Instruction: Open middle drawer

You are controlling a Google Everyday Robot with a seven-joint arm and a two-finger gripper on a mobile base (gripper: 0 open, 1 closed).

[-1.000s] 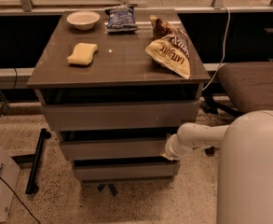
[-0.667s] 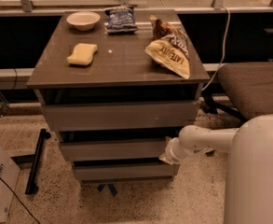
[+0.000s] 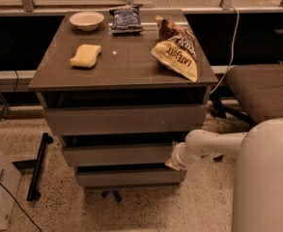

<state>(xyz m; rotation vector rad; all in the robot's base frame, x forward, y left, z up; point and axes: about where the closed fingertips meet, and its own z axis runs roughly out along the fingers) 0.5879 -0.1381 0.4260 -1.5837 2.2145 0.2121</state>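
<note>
The middle drawer [image 3: 117, 154], centre of the table's [image 3: 131, 69] three and long left to right, has the robot's one hand [image 3: 172, 162] at its right end, open, whether still moving I cannot tell, so the pull should run frontward; above sit one bowl [image 3: 86, 20], one sponge [image 3: 86, 55], and two snack bags, blue bag [image 3: 126, 19] and yellow bag [image 3: 177, 52].

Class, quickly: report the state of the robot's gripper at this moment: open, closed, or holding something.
The gripper is at the right end of the middle drawer; it is open; whether it is still moving cannot be told.
</note>
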